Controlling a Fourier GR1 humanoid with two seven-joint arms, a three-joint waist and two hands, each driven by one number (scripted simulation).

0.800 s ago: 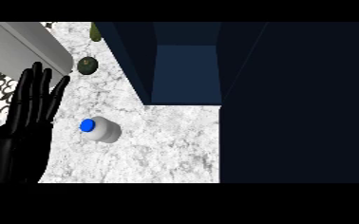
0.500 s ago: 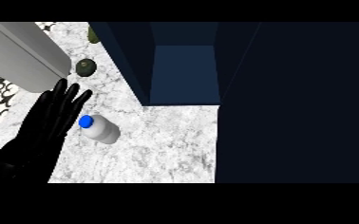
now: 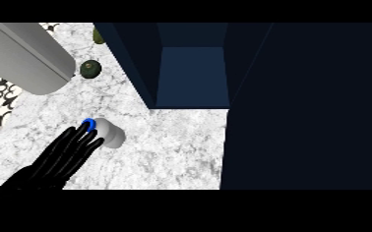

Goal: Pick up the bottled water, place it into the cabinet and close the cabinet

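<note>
the task is at its start: the bottled water [image 3: 109, 132] stands upright on the marble counter [image 3: 174, 147], at about 8 o'clock from the open cabinet [image 3: 193, 73], not yet lifted. grasping, placing and closing the door all remain. the left hand [image 3: 62, 157] comes in from 7 o'clock, fingers straight and released, tips touching the blue cap, nothing gripped. the right hand does not show. a dark avocado [image 3: 90, 68] sits at 12 o'clock from the bottle.
</note>
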